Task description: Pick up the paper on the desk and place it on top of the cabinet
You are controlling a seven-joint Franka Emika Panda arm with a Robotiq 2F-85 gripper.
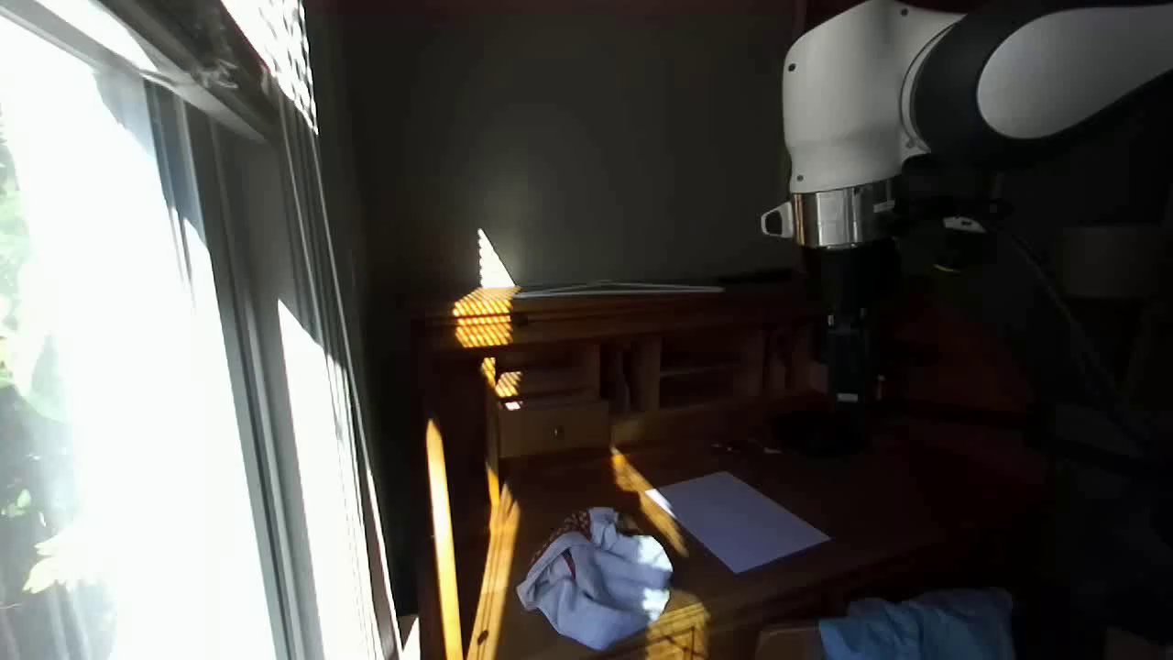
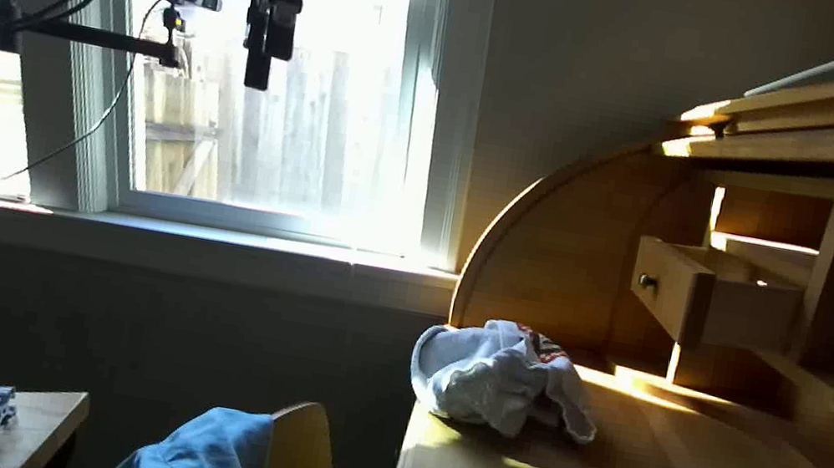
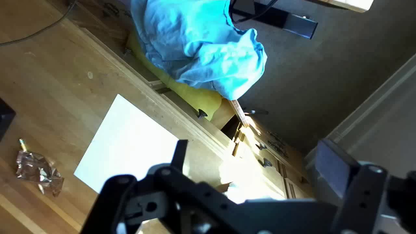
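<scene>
Paper, a plain white rectangular sheet, lies flat on the brown wooden desk, all four corners visible lower right of centre in an exterior view. In the wrist view it occupies the left centre, partly masked by the black two-fingered hand. Hand condition: fingers spread wide, apart from the sheet. The hand hangs in the upper left of an exterior view, before the pale-framed window.

Edges: one side of the sheet runs roughly along the desk's front lip, a strip of wood between them. A crumpled pale grey cloth lies just to the sheet's left in an exterior view, a partly sunlit gap separating them. Near the sheet's left corner in the wrist view, and apart from it, a crinkled translucent brownish wrapper overlaps a slender yellowish rod.

Open room: wood surface extends to the upper left of the wrist view, a thin dark cable crossing it. Past the front lip, a bright blue cloth drapes over a yellow chair back. At the rear of the desk, a brown wooden cabinet with pigeonholes carries a thin white object along its top. A small pale wooden drawer juts from the cabinet.
</scene>
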